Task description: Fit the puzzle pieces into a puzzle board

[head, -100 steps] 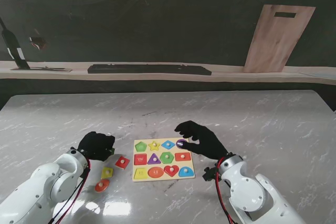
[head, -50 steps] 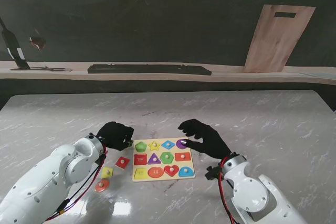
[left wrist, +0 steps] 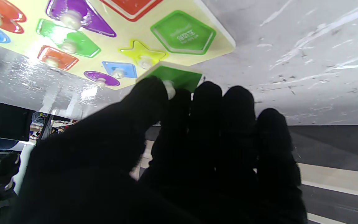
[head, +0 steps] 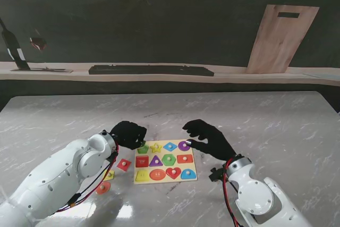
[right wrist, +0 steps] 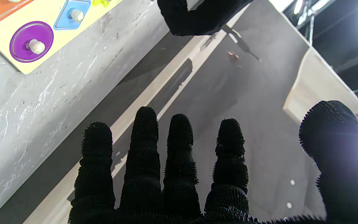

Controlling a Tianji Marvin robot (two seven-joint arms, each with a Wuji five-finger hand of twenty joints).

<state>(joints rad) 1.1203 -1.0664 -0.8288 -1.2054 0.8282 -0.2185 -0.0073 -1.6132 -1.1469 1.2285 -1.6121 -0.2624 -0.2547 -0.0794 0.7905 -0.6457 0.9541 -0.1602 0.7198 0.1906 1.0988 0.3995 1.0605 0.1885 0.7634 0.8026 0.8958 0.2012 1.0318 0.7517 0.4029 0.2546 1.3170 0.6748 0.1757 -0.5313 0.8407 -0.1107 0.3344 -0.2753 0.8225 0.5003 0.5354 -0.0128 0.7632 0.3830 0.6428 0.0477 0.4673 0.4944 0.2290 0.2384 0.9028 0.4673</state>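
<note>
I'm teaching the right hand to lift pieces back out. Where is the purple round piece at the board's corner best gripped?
Pinch the small white knob at the centre of the purple round piece, coming from straight above. The piece sits flush in the puzzle board, so its edges offer no hold. The right hand is open nearby.

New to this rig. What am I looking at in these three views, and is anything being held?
It is a two-armed robot with black-gloved five-finger hands.

The wide picture comes from a camera on its stand, looking down at a grey marble table. The other two come from wrist cameras looking along the fingers, so they appear upside down.

On the table lies a pale wooden puzzle board with coloured knobbed shapes; loose red and yellow pieces lie to its left.

The left hand pinches a green puzzle piece by its knob, near the board's empty green pentagon slot. The right hand is open, holding nothing.
</note>
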